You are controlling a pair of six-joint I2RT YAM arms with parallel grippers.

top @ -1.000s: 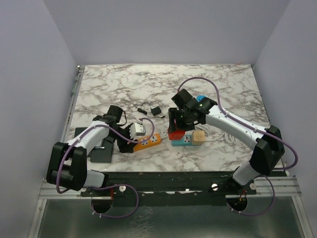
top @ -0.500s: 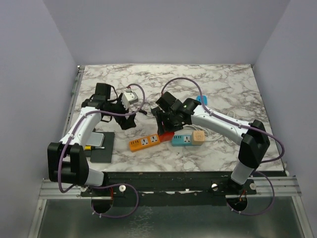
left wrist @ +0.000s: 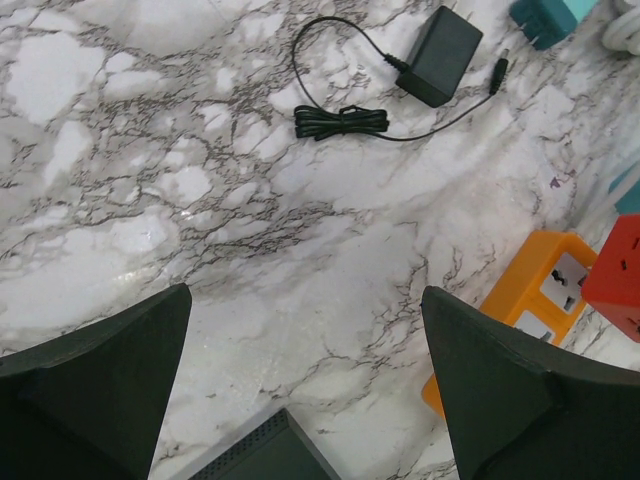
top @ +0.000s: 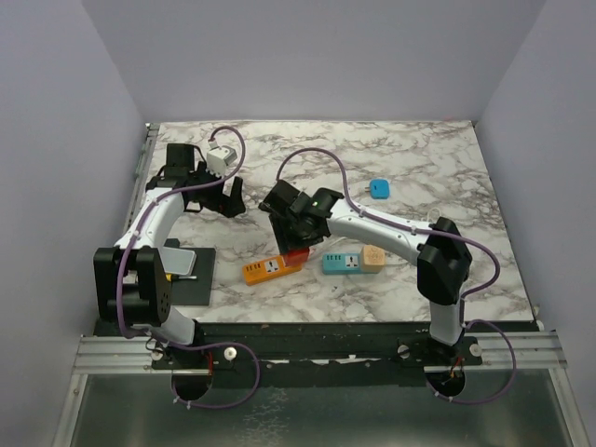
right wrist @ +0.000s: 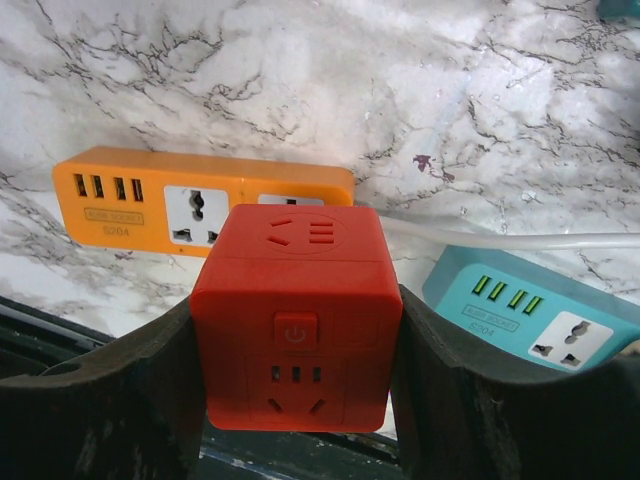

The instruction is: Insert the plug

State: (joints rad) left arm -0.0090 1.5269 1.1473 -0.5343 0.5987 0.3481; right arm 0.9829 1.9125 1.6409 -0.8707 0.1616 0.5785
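Top external view showed two arms over the marble table (top: 419, 149). The left gripper (top: 223, 197) hovered near the far left side, well apart from the sockets. The right gripper (top: 293, 240) held one red cube adapter (top: 297, 253) just above the right end of the orange power strip (top: 270, 269). Beside that lay one teal power strip (top: 341, 264) touching one beige cube (top: 373, 259), and one small blue adapter (top: 379, 189) sat farther back. Left wrist view showed its two fingers (left wrist: 100, 390) spread wide with nothing between them. Beyond them lay one black adapter (left wrist: 440, 55) with its coiled cord (left wrist: 340, 120), and a corner of a black pad (left wrist: 265, 450) showed below. Right wrist view showed both fingers (right wrist: 110, 390) pressed against the sides of the red cube adapter, which hung over the orange strip and hid part of its second socket. Four USB ports showed on each of the two strips, and one white cable (right wrist: 500, 240) ran between the strips.
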